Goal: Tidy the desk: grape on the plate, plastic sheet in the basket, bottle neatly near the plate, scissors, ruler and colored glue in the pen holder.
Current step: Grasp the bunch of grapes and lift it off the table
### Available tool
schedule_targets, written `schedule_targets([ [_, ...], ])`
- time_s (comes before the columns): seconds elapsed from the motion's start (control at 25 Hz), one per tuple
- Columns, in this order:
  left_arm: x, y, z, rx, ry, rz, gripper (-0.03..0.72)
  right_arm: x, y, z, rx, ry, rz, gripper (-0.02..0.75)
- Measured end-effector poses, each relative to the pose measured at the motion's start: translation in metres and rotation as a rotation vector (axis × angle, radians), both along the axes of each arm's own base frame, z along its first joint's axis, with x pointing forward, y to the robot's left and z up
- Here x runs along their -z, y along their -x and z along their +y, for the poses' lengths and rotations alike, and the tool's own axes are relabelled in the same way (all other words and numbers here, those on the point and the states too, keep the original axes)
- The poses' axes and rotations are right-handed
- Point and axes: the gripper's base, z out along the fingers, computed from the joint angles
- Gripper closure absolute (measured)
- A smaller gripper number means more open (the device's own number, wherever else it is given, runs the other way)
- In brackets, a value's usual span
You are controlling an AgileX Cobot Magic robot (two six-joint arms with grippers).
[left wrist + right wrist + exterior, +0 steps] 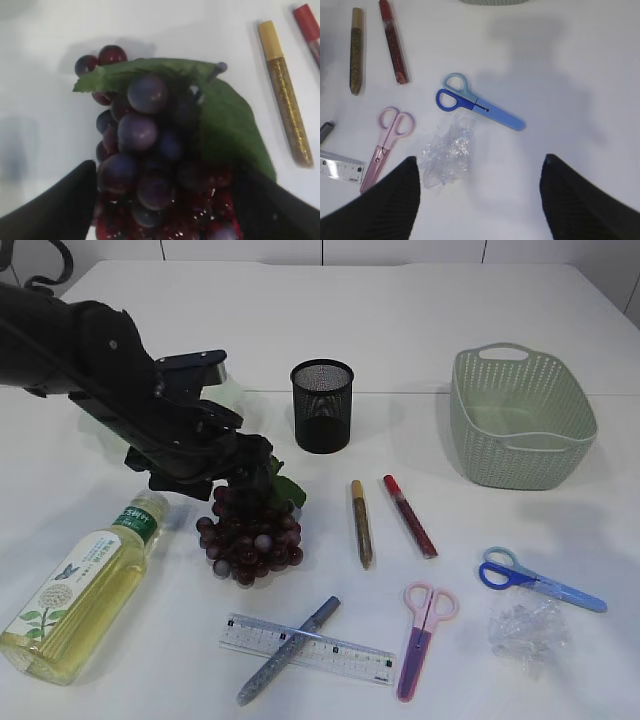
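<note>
Though its label [137, 519] blurs, bottle [80, 592] shows leaves.

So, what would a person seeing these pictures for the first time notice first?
Probably the black left arm, its gripper around the top of the dark grapes at left centre. Next, the yellow bottle lying at the front left, and the green basket at the back right.

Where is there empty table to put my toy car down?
Bare table lies behind the pen holder and basket, and between them. The front is crowded: ruler, scissors, glue sticks and crumpled plastic sheet.
</note>
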Motion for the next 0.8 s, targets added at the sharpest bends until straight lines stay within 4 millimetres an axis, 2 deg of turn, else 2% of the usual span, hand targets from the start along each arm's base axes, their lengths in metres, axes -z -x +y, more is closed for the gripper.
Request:
schedule_targets([
  [0.4,0.035,-0.01,-0.005,-0.046,0.012,0.014,0.088,0.001,0.003,0.001,-0.005,-0.008,0.033,0.16],
  [0.64,0.038,-0.011,-0.006,-0.05,0.014,0.019,0.101,0.001,0.003,0.001,-0.005,-0.011,0.035,0.161],
  [0.8,0.039,-0.011,-0.006,-0.05,0.014,0.019,0.188,0.001,0.003,0.002,-0.004,-0.017,0.035,0.161],
])
